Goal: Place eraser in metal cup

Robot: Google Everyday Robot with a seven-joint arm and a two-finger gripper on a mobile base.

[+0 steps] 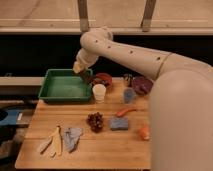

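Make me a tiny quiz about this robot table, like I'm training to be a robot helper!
1. True or false: the eraser is already inside the metal cup.
2. Which thing stands closest to the green tray? A) white cup B) blue sponge C) grapes
3. Fill in the word: the claw hangs over the far right corner of the green ____.

Key
1. False. The claw is shut on the eraser, up in the air, left of the metal cup.
2. A.
3. tray.
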